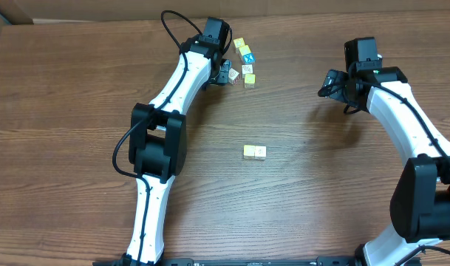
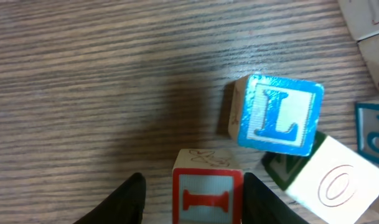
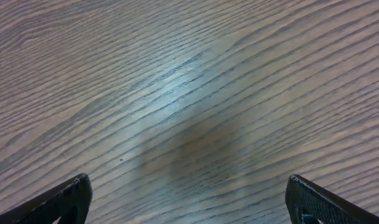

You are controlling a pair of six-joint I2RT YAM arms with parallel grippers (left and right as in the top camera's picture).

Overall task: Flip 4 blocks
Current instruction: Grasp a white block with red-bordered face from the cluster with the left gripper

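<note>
"Four blocks need turning over, and the one being dealt with is the red block [image 2: 208,198]. It sits letter I up on the desk [image 2: 83,74], in the far cluster by the left arm."

"Is it gripped?"

"Not that I can see. The left end effector [image 2: 193,183] is spread around it. One finger looks to touch its side, while the other stands apart with a gap."

"So what's the risk?"

"An uneven squeeze. The touching finger could shove or twist the block before the other lands, so it might skid instead of lifting."

"And the neighbours?"

"The blue block [image 2: 277,115] with the L is just beside it. It sits flat on the desk, close to a white block [image 2: 335,180] marked O. A nudge could shift either one."

"What about the right side?"

"The right end effector [image 3: 189,202] is spread wide over the desk. It holds nothing and is well away from the cluster."
</note>
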